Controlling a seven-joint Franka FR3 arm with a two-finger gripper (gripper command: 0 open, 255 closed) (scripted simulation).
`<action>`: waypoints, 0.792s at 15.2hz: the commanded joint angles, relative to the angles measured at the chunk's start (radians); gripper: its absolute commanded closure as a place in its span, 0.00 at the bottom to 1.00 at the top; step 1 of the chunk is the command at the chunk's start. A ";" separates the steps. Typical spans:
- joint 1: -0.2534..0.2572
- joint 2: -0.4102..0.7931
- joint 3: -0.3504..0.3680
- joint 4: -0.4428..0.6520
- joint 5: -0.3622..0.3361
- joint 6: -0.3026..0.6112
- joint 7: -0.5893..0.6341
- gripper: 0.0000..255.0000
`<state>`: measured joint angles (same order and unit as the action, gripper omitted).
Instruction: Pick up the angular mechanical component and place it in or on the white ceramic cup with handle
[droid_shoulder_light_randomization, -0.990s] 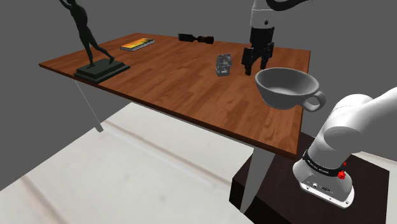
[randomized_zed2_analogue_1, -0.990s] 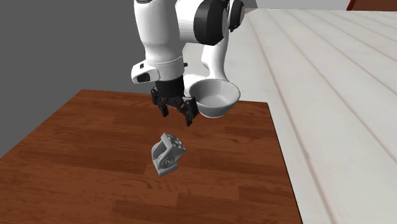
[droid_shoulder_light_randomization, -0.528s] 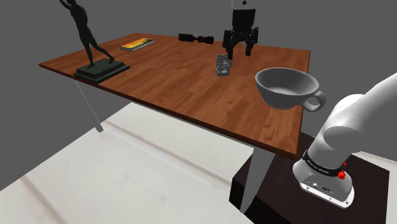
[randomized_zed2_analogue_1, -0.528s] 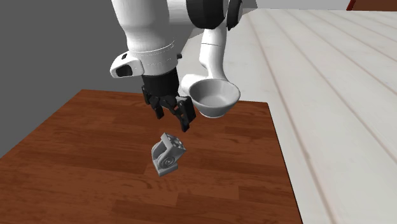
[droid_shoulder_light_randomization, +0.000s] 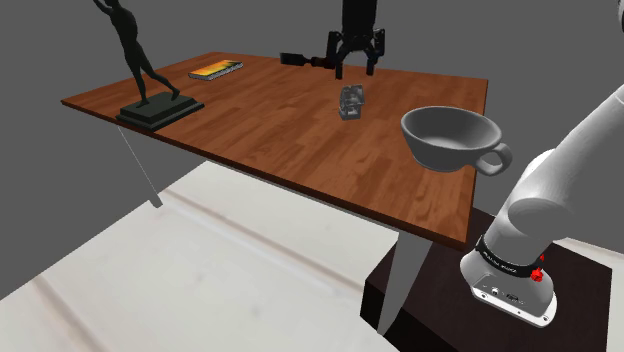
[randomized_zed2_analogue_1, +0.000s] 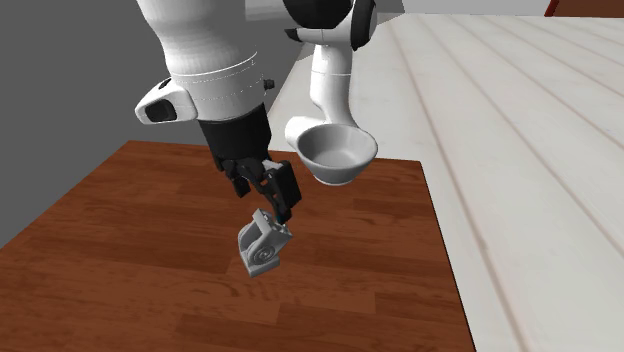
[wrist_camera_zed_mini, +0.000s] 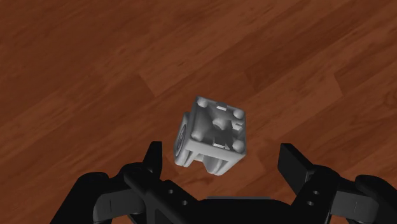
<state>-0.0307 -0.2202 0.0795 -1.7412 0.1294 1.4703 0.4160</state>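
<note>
**A:** Where's the part we're after?

**B:** The angular grey bracket (wrist_camera_zed_mini: 212, 135) is out on the wooden counter (droid_shoulder_light_randomization: 270, 130). It seems to rest at a tilt and is well apart from the cup (droid_shoulder_light_randomization: 452, 139).

**A:** And the jaws?

**B:** Spread wide, with nothing in them. The wrist view has them either side of the bracket, touching neither face. From the second exterior view they hang just above it.

**A:** Why that wide?

**B:** My guess is it's to straddle the blocky body, so closing lands on two opposite faces. The bracket is lopsided, so a skewed squeeze could twist it loose.

**A:** Is the cup ready?

**B:** The cup is pale, handled and upright, mouth up, near the counter's edge on the stand's side. That suits a drop from above. The dark figurine (droid_shoulder_light_randomization: 140, 60) and the book (droid_shoulder_light_randomization: 216, 70) sit at the other end, clear of the likely path.
</note>
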 joint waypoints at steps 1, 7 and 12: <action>0.001 -0.008 0.001 -0.033 0.001 0.024 0.000 0.00; 0.002 -0.024 0.004 -0.097 0.003 0.074 -0.002 0.00; 0.002 -0.024 0.004 -0.097 0.003 0.073 -0.002 0.00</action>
<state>-0.0283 -0.2438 0.0838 -1.8377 0.1323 1.5436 0.4139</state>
